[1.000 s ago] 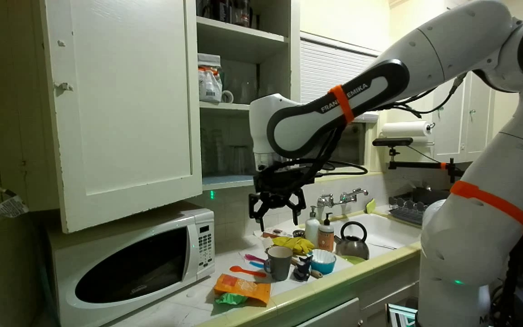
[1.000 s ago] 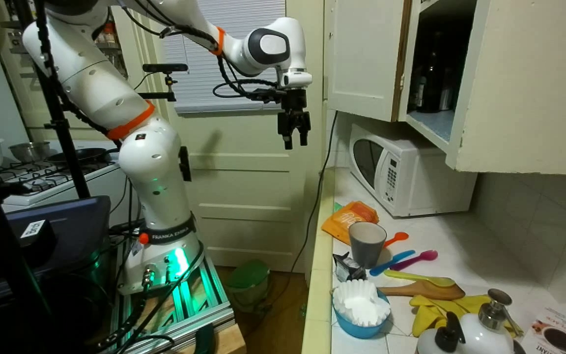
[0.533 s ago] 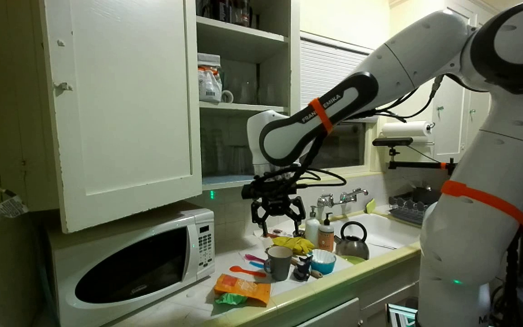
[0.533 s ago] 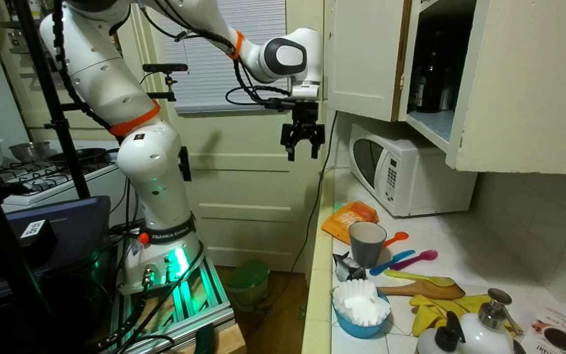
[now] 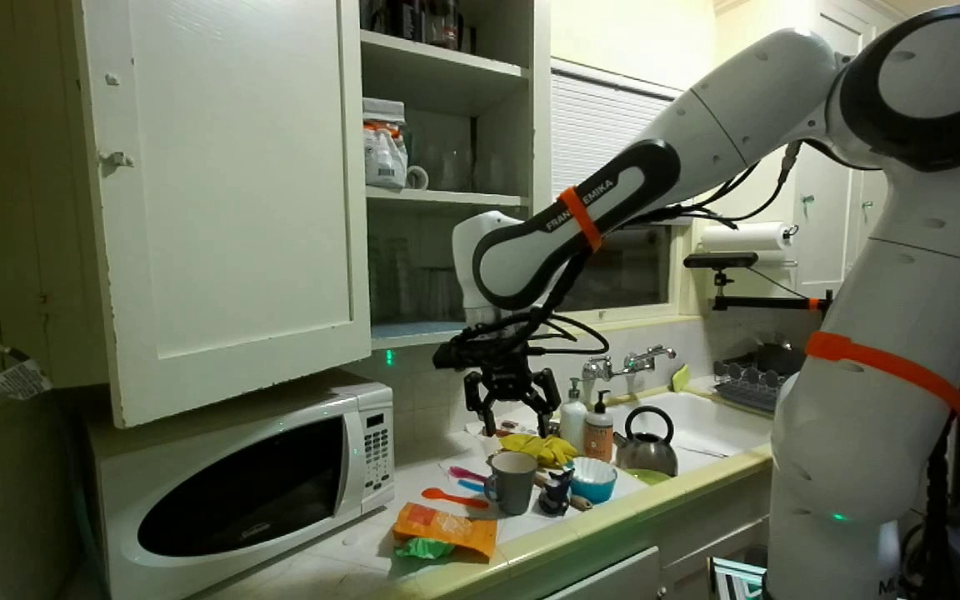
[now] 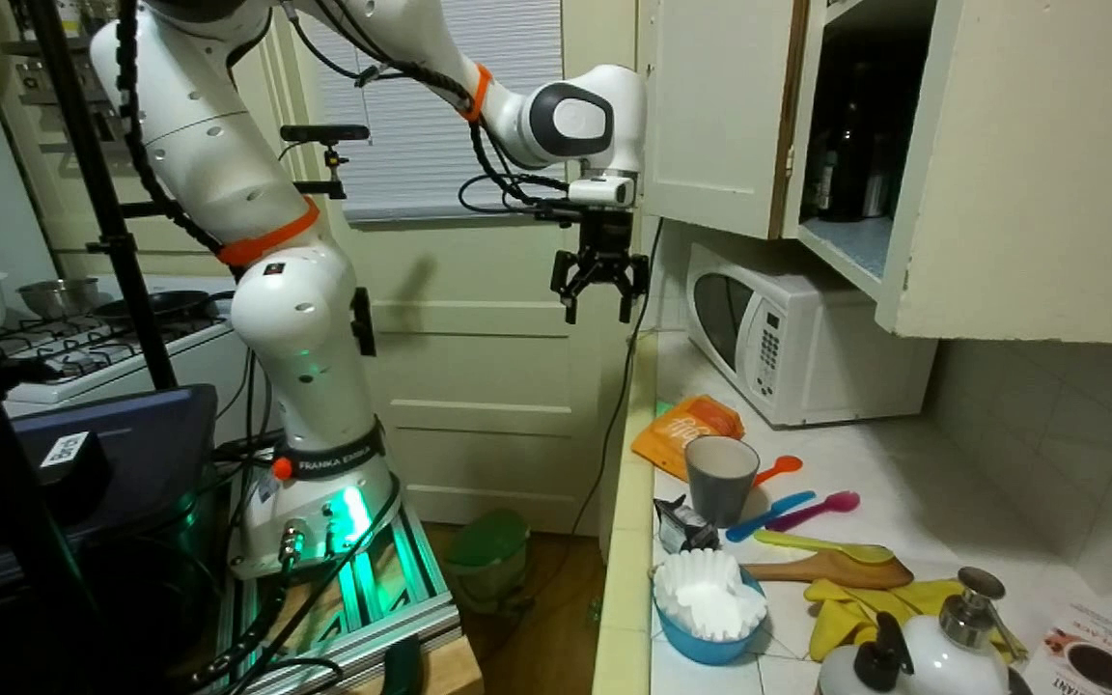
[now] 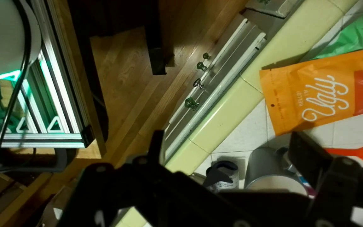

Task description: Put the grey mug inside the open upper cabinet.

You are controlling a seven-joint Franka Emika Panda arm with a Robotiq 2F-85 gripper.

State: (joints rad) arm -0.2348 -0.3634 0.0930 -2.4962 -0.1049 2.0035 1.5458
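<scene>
1. The hand (image 5: 517, 432) points down with its fingers (image 5: 488, 421) well apart and nothing between them. It hangs in the air, touching none of the things below.

2. What counts is how the grey mug (image 6: 718, 487) lies from it: lower, and farther in over the white tiled surface (image 6: 913, 473). In an exterior view the hand shows on the room side of the yellow front edge (image 6: 631, 541), with the mug just inside that edge. I judge the reach to be inward and down; the exact gap I cannot tell.

3. The mug stands upright, so its long axis runs the way the fingers point; a straight descent should let them straddle it. Its handle (image 5: 487, 487) faces the microwave (image 5: 255, 475) side, and in the wrist view one finger partly covers it. A finger could catch there.

4. Close around the mug are an orange pouch (image 5: 447, 530), a red-orange spoon (image 5: 452, 498) and a small dark item (image 5: 556, 493), leaving little slack for a sideways miss.

5. Above, the open upper cabinet (image 5: 447, 55) has its door swung out over the microwave. The mug has not yet been picked up, so the task looks barely begun.
</scene>
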